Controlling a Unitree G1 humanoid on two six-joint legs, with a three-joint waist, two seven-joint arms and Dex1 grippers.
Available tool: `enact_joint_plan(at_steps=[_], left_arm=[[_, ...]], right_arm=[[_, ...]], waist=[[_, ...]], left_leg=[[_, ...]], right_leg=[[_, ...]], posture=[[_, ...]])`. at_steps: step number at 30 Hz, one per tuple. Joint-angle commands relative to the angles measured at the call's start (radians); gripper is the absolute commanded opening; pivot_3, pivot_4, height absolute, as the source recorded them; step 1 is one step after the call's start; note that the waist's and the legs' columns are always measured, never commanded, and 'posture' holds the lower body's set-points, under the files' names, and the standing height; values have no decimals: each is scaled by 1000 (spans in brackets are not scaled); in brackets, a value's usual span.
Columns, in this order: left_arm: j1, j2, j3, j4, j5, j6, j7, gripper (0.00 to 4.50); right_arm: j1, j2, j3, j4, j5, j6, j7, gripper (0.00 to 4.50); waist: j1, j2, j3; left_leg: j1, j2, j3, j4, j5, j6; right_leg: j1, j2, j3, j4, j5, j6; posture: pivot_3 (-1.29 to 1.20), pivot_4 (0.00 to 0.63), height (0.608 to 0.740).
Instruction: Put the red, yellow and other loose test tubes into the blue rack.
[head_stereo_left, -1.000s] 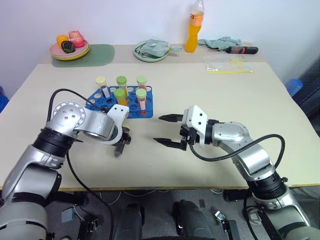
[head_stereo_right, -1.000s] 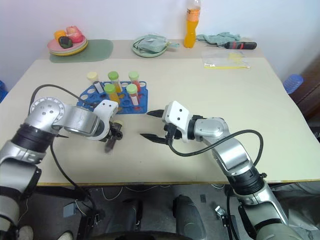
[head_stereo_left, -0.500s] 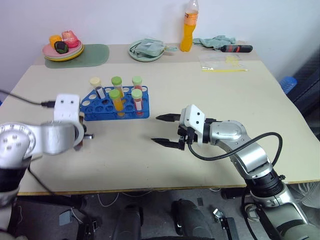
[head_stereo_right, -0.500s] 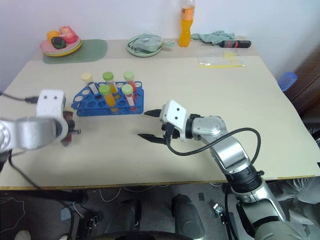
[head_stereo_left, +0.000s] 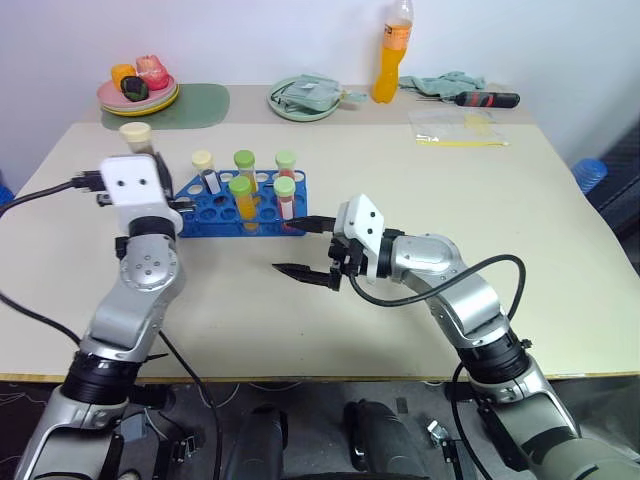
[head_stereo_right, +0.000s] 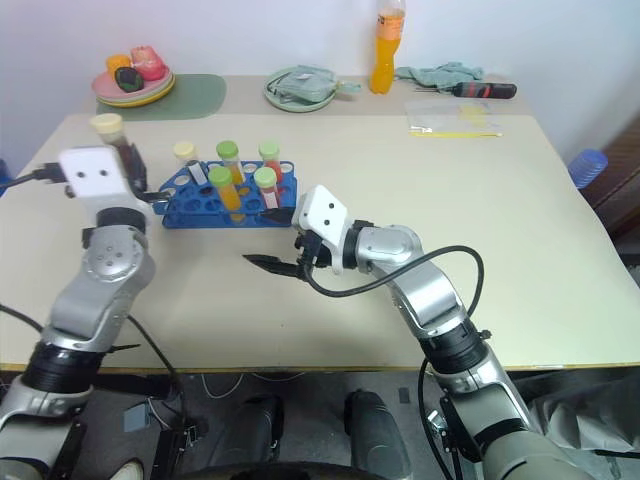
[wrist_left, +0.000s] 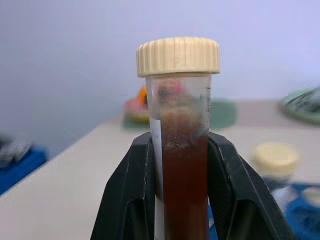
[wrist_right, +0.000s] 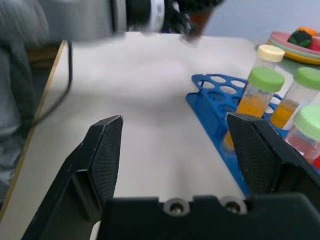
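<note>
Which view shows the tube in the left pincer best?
The left wrist view: the tube stands upright between the fingers, cream cap and dark red-brown liquid plain. Both eye views give just its cap above the wrist camera. The right wrist view shows a blur.

We see the left gripper (wrist_left: 182, 195) raised, clamped on a tube (wrist_left: 180, 150); right gripper (head_stereo_left: 305, 248) spread, pointing toward 9 o'clock.

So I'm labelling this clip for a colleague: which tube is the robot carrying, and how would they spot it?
Start at the blue rack near the beige table's far left. Just left of it the left pincer holds one tube upright above the table. That held tube has a cream cap and dark reddish-brown liquid, unlike the green-capped orange and red tubes standing in the rack.
</note>
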Motion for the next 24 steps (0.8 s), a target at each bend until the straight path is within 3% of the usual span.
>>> enact_joint_plan(at_steps=[1, 8, 24], left_arm=[[-49, -80, 37, 135, 103, -158, -105, 816], [-42, -193, 102, 203, 138, -189, -245, 816], [-64, -303, 183, 283, 220, -148, -355, 816]], right_arm=[[-21, 27, -15, -7, -1, 1, -39, 3666], [-1, 21, -25, -21, -8, 12, -77, 3666], [11, 14, -22, -31, -8, 15, -91, 3666]], waist=[[-2, 0, 0], [-5, 0, 0], [-5, 0, 0]], left_leg=[[0, 0, 0, 0, 0, 0], [0, 0, 0, 0, -1, 2], [0, 0, -1, 1, -1, 2]], right_leg=[[0, 0, 0, 0, 0, 0], [-1, 0, 0, 2, 0, 0], [0, 0, -1, 2, 0, 1]], posture=[[0, 150, 740], [0, 150, 740], [0, 150, 740]])
